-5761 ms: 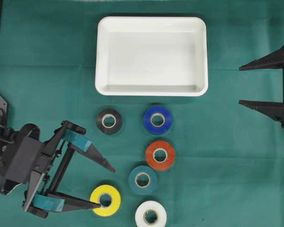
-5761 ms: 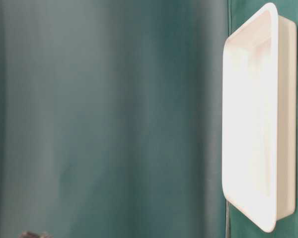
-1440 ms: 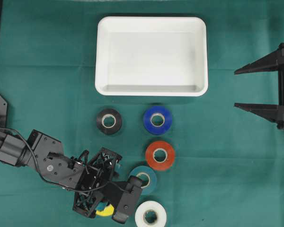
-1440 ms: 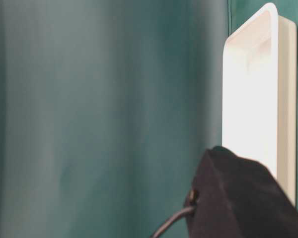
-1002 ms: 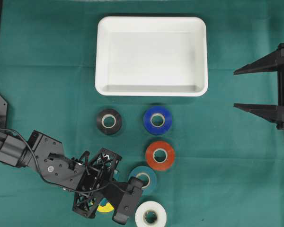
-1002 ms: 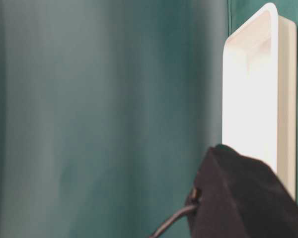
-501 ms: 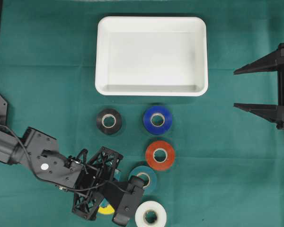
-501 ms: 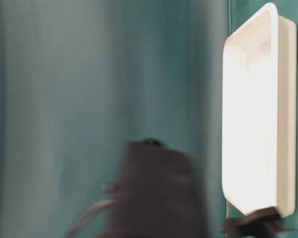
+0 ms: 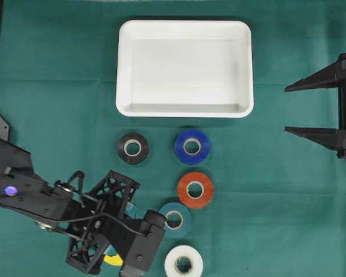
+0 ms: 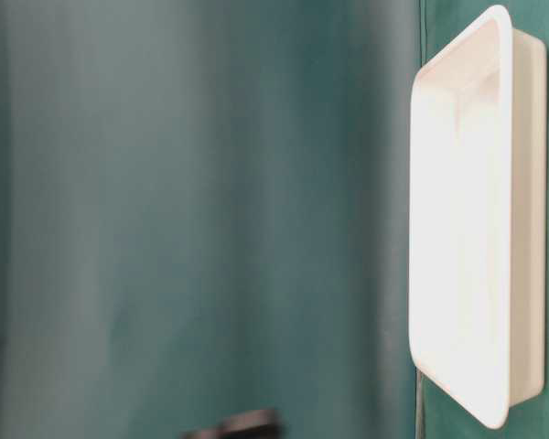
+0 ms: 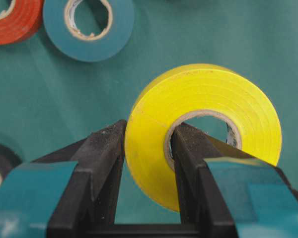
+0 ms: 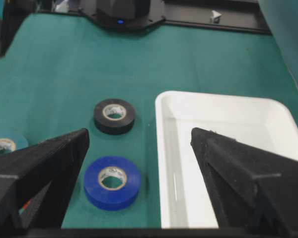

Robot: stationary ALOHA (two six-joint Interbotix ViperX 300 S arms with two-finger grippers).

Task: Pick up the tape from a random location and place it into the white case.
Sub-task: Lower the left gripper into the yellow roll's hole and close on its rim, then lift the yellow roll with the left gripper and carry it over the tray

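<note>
A yellow tape roll (image 11: 203, 99) hangs tilted above the green cloth. My left gripper (image 11: 148, 130) is shut on its wall, one finger outside and one in the core. From overhead only a yellow sliver (image 9: 109, 259) of that roll shows under the left arm, at the front left. The white case (image 9: 184, 112) lies empty at the back centre; its rim (image 10: 503, 229) shows in the table-level view and also in the right wrist view (image 12: 161, 148). My right gripper (image 9: 286, 109) stands open at the right edge, its fingers wide apart (image 12: 140, 135) with nothing between them.
Five more rolls lie in front of the case: black (image 9: 132, 148), blue (image 9: 192, 146), orange-red (image 9: 195, 188), teal (image 9: 173, 219) and white (image 9: 183, 263). The left wrist view looks down on the teal roll (image 11: 88, 27).
The left arm has risen and swung left and toward the front with the yellow roll in its grip. Its dark bulk has mostly left the table-level view. The right arm has stayed still.
</note>
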